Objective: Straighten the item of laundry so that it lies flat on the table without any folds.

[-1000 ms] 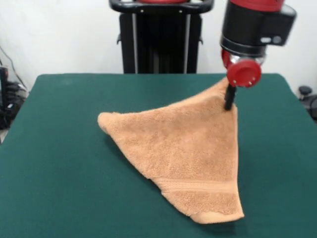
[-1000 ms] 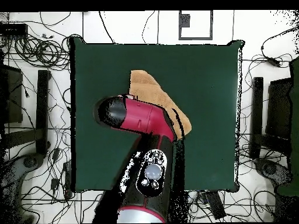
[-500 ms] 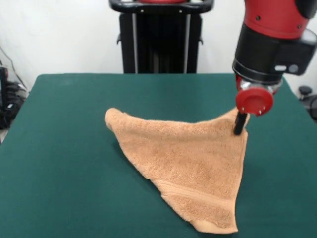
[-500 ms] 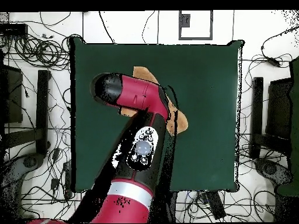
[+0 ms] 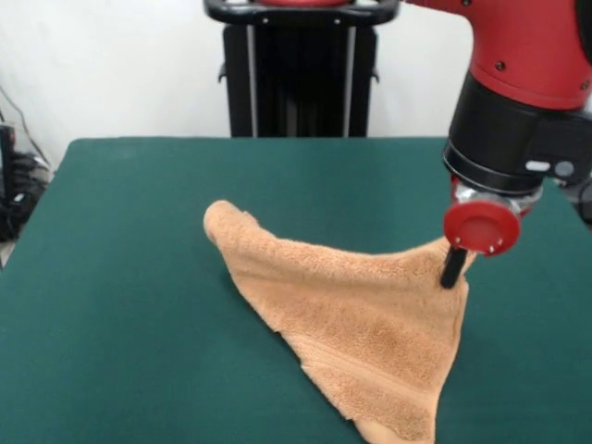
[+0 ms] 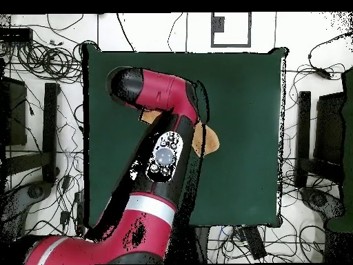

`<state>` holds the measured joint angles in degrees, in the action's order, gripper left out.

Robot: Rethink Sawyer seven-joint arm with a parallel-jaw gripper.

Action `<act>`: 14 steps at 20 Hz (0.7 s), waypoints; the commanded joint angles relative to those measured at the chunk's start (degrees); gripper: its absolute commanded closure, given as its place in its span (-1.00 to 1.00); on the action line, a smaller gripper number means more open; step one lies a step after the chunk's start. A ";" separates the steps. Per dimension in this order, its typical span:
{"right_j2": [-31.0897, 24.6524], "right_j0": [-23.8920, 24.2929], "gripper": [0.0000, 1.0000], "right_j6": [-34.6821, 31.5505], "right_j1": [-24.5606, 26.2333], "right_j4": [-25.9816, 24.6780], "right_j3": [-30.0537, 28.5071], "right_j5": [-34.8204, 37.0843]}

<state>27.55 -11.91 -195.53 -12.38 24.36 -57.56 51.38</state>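
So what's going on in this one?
A red and black robot arm's end effector is shut on one corner of a tan-orange terry-cloth towel, holding that corner raised above the dark green felt-topped table. The rest of the towel drapes down onto the table in a rough triangle, so it is not lying flat yet. In the overhead view the arm covers most of the towel.

A dark green table (image 5: 111, 305) carries one tan-orange towel (image 5: 361, 324), rumpled and triangular.
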 commanded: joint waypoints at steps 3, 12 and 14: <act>0.84 -2.42 1.00 -21.30 3.76 4.80 8.80 10.69; 0.54 -6.78 1.00 -29.03 2.33 8.88 1.55 16.31; -0.86 -7.26 1.00 -29.69 0.94 11.19 -1.35 13.35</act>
<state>30.41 -15.14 -201.71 -8.85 29.28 -52.55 63.11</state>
